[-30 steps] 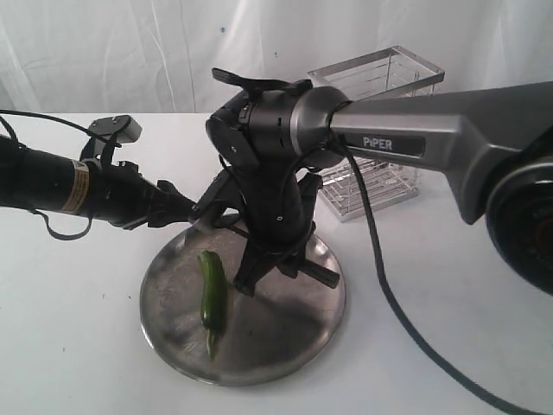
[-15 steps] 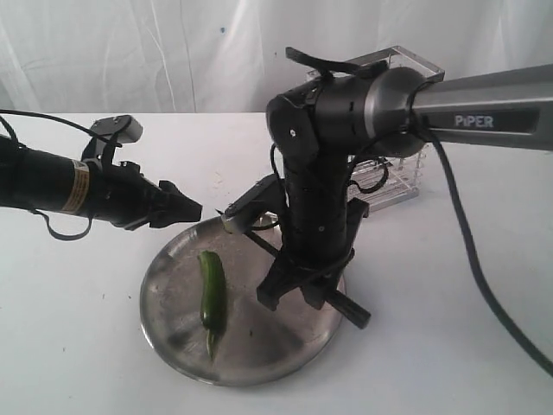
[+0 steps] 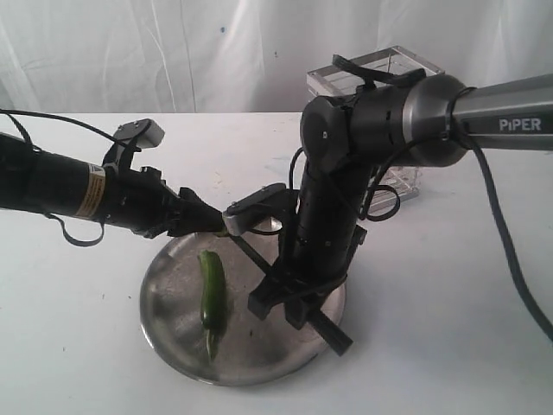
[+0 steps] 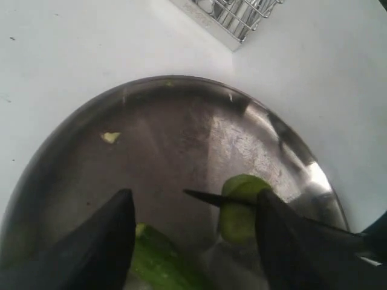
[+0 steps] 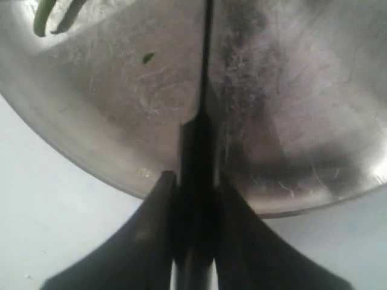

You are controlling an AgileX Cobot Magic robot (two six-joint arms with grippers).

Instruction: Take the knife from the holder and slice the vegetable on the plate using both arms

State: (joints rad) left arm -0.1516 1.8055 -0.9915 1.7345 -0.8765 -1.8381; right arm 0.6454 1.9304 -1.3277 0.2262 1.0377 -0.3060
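white "piper" lettering on grey link (image 3: pixel 510 111) of right arm (image 3: pixel 380 130); tan sticker (image 3: pixel 92 192) on left arm (image 3: pixel 43 180) illegible.

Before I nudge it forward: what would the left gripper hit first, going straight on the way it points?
Most likely the knife tip, with a cut green piece beside it; both sit ahead of the open left gripper, though depth is unclear.

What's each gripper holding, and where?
Right gripper clamps the knife by its black handle, blade out over the plate. Left gripper is open, holding nothing.
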